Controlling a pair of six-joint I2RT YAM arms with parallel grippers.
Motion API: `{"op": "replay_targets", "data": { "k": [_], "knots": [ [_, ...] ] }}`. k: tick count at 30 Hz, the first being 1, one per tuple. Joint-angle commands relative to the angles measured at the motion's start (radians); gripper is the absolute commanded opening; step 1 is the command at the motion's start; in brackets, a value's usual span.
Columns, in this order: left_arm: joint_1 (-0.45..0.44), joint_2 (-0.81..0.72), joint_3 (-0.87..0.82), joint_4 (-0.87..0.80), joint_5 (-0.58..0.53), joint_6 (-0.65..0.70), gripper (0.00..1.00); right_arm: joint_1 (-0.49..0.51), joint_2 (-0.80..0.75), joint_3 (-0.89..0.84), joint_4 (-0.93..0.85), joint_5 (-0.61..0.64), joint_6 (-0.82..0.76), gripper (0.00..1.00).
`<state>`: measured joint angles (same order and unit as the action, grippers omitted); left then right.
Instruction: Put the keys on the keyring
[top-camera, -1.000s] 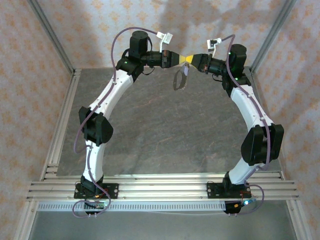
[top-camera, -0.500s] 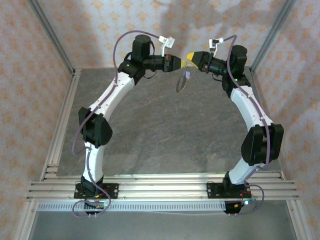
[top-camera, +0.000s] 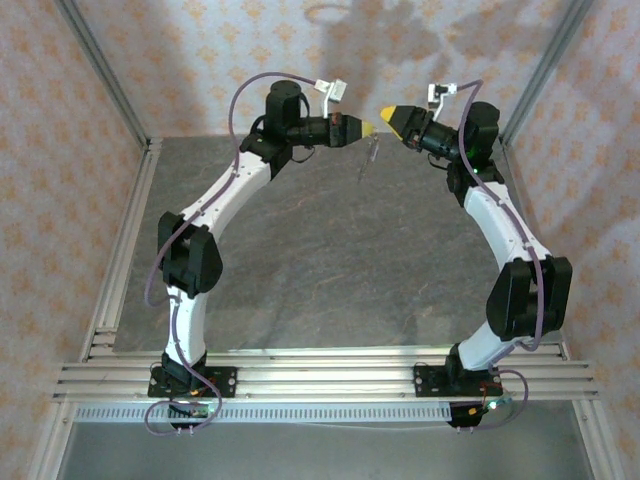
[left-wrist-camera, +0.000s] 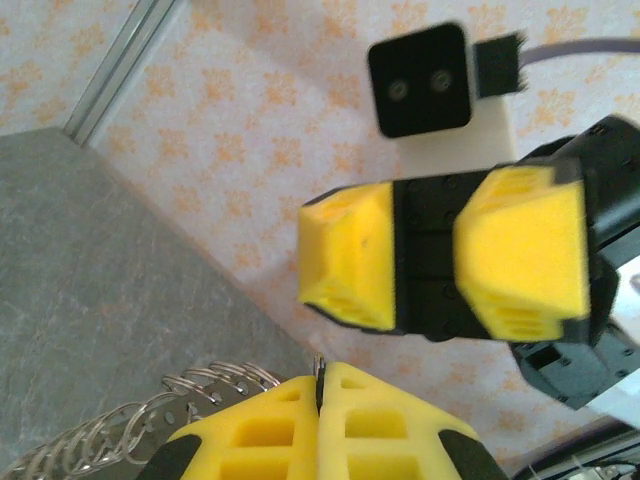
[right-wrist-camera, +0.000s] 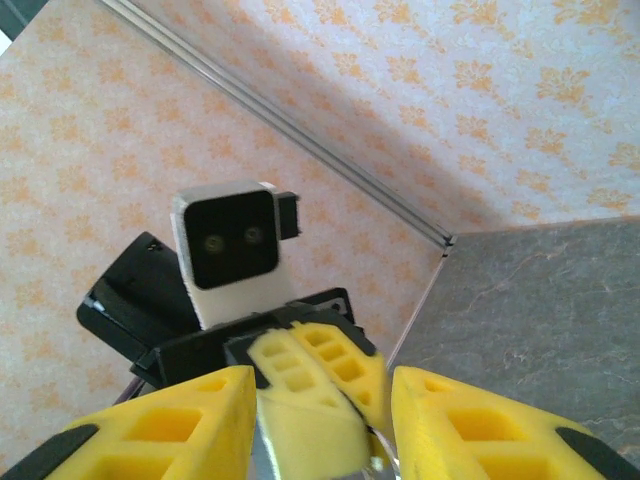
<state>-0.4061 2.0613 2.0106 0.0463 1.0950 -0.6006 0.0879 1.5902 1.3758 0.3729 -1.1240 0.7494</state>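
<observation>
My left gripper (top-camera: 368, 128) is held high over the far middle of the table, shut on the thin metal of the keyring (top-camera: 368, 157), which hangs below its tips. In the left wrist view the jaws (left-wrist-camera: 322, 372) pinch a thin metal edge, and the keyring's fringe of small loops (left-wrist-camera: 120, 440) spreads to the lower left. My right gripper (top-camera: 388, 111) faces the left one a short way off, open, with nothing between its fingers (left-wrist-camera: 350, 260). Its own camera shows its jaws (right-wrist-camera: 322, 382) spread either side of the left gripper (right-wrist-camera: 368, 430). The keys are hidden.
The grey stone-look tabletop (top-camera: 330, 260) lies well below both grippers. Patterned walls (top-camera: 180, 60) close the back and sides, with aluminium rails (top-camera: 125, 240) along the left edge and a rail frame (top-camera: 320, 375) at the near edge.
My right gripper has opened and drawn back to the right from the tip-to-tip meeting. The left gripper has come down slightly, and the keyring now hangs from it alone.
</observation>
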Motion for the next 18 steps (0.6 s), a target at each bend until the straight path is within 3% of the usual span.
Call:
{"op": "replay_targets", "data": {
  "k": [1, 18],
  "knots": [
    [0.012, -0.072, -0.001, 0.119, 0.000, -0.043, 0.00, -0.007, -0.029, -0.025, 0.076, 0.014, 0.010, 0.40],
    [0.013, -0.093, -0.049, 0.258, -0.030, -0.130, 0.00, -0.006, -0.081, -0.146, 0.248, 0.049, 0.113, 0.40]
  ]
}}
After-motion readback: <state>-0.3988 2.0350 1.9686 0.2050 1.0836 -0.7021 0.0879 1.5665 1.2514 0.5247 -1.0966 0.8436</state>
